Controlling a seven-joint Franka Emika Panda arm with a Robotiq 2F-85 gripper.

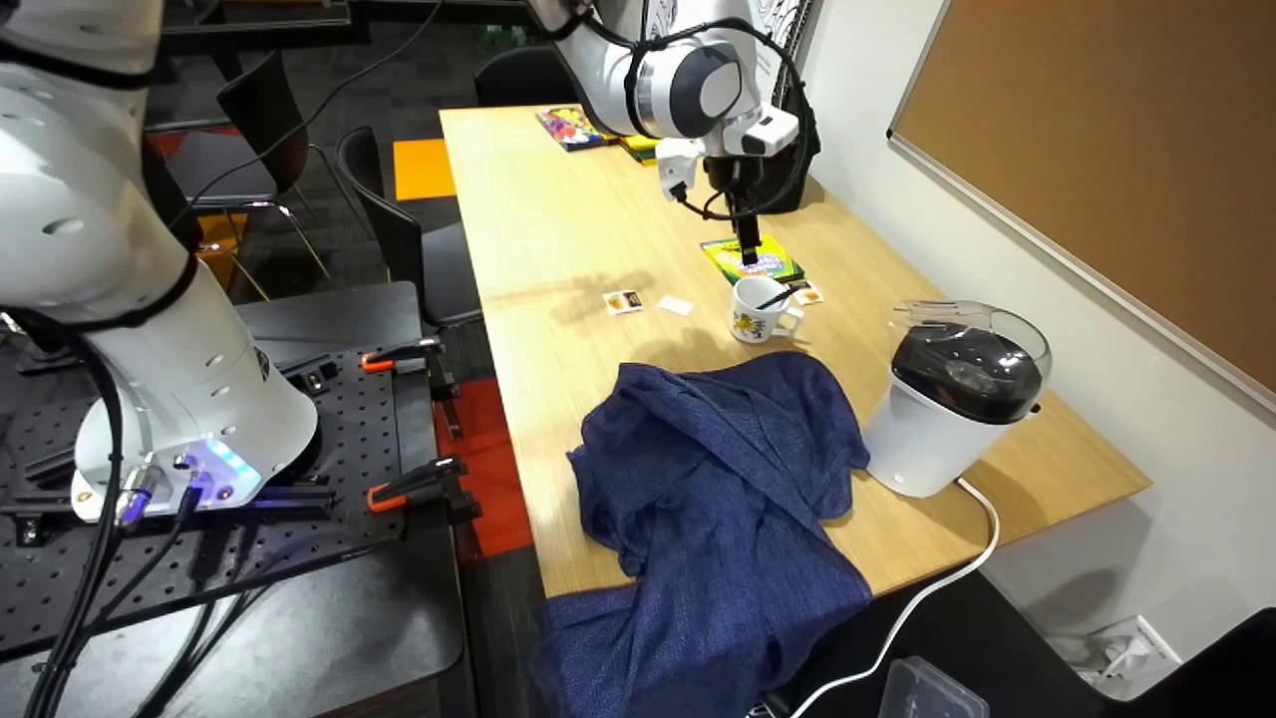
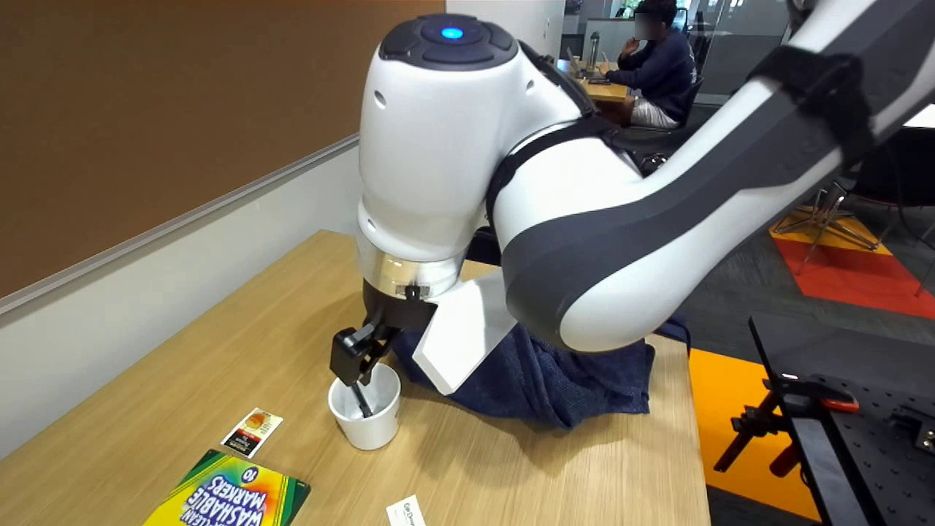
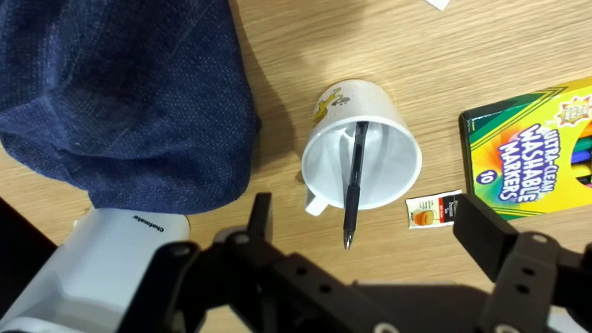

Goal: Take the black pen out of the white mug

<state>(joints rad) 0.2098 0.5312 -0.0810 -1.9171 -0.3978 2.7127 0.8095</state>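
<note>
The white mug stands upright on the table and also shows in an exterior view and the wrist view. Its handle and yellow print show in the wrist view. The black pen leans inside the mug, its metal tip sticking out over the rim near the handle. The pen also shows in both exterior views. My gripper is open and empty, with its fingers apart on either side of the pen's tip in the wrist view. In both exterior views the gripper is above the mug.
A crumpled blue cloth lies close to the mug. A white popcorn maker with a cable stands by the wall. A marker box and a small tea packet lie beside the mug. A white card lies nearby.
</note>
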